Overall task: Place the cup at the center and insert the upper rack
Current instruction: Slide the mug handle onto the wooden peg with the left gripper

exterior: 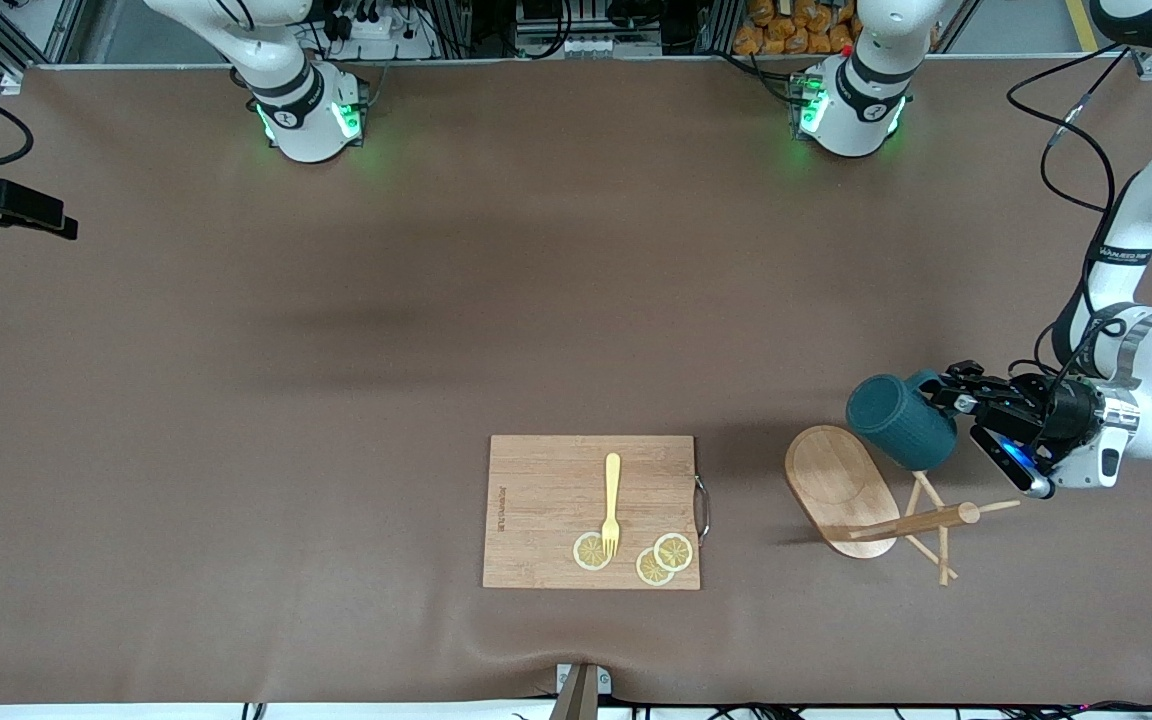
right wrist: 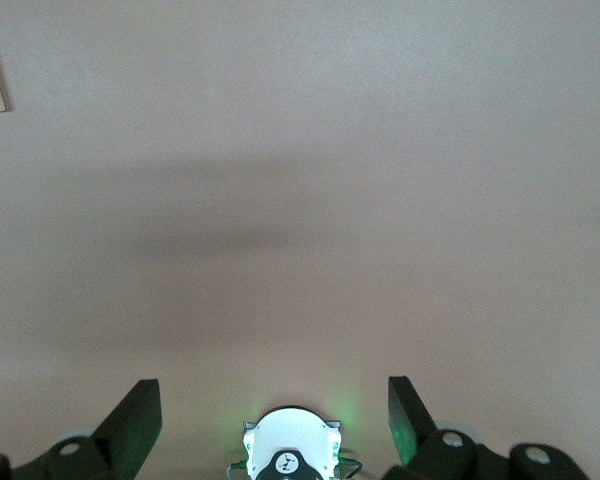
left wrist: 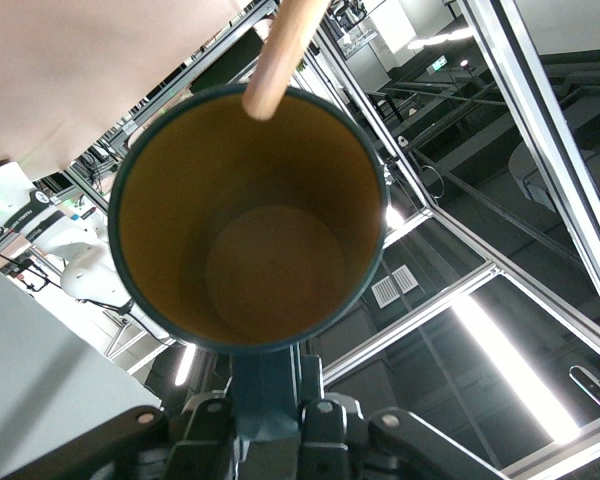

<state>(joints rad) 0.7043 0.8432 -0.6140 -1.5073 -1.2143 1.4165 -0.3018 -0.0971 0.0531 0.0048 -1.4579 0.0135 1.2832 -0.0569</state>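
Note:
The dark teal ribbed cup (exterior: 899, 421) hangs on its side over the upper rack (exterior: 914, 523), a light wooden stand with an oval base (exterior: 836, 485) and thin pegs. My left gripper (exterior: 944, 396) is shut on the cup's handle (left wrist: 265, 385). The left wrist view looks into the cup's yellowish-tan inside (left wrist: 250, 240), and the tip of a wooden rod of the rack (left wrist: 280, 60) reaches just over its rim. My right gripper (right wrist: 272, 395) waits open high over bare table, at the left edge of the front view.
A rectangular wooden cutting board (exterior: 546, 475) lies near the table's front edge, with a yellow fork (exterior: 612, 500) and lemon slices (exterior: 663, 558) on it. My black gripper sticks in at the right arm's end.

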